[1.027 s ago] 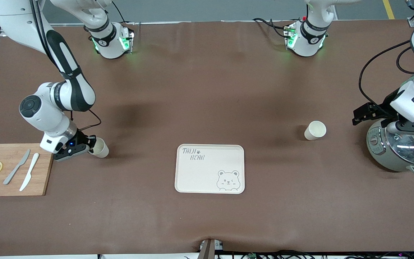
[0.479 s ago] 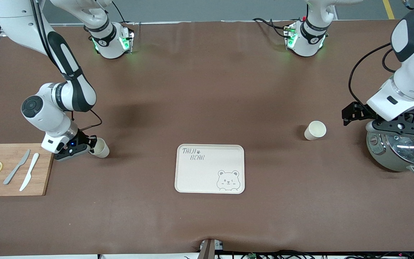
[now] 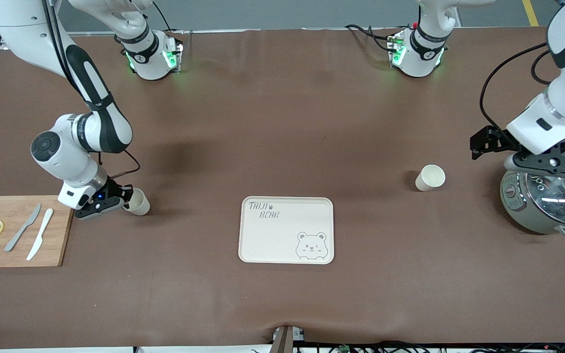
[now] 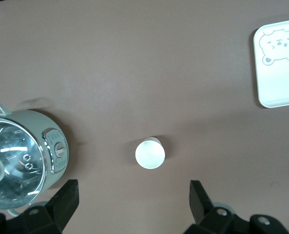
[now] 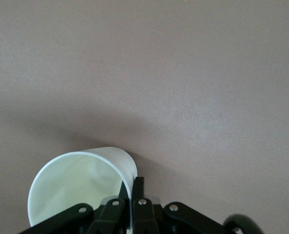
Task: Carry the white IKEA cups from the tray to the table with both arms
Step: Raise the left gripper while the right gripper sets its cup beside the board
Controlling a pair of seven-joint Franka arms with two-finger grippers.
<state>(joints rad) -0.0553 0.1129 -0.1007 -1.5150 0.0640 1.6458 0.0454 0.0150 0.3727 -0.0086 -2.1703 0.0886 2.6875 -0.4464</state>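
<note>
One white cup (image 3: 138,201) stands beside the cutting board toward the right arm's end of the table. My right gripper (image 3: 126,200) is shut on its rim, one finger inside and one outside the wall; the cup shows in the right wrist view (image 5: 71,187) too. The second white cup (image 3: 430,177) stands upright, free, toward the left arm's end; it also shows in the left wrist view (image 4: 150,154). My left gripper (image 3: 481,143) is open and empty, up in the air beside the pot, its fingers (image 4: 66,200) wide apart.
A cream bear tray (image 3: 286,230) lies mid-table, nearer the front camera. A grey-green pot with a glass lid (image 3: 547,198) stands under the left arm. A wooden cutting board (image 3: 17,238) holds two knives and lemon slices at the right arm's end.
My left arm swung toward the free cup, then rose and drew back a little. My right gripper has stayed on its cup, shifting only slightly.
</note>
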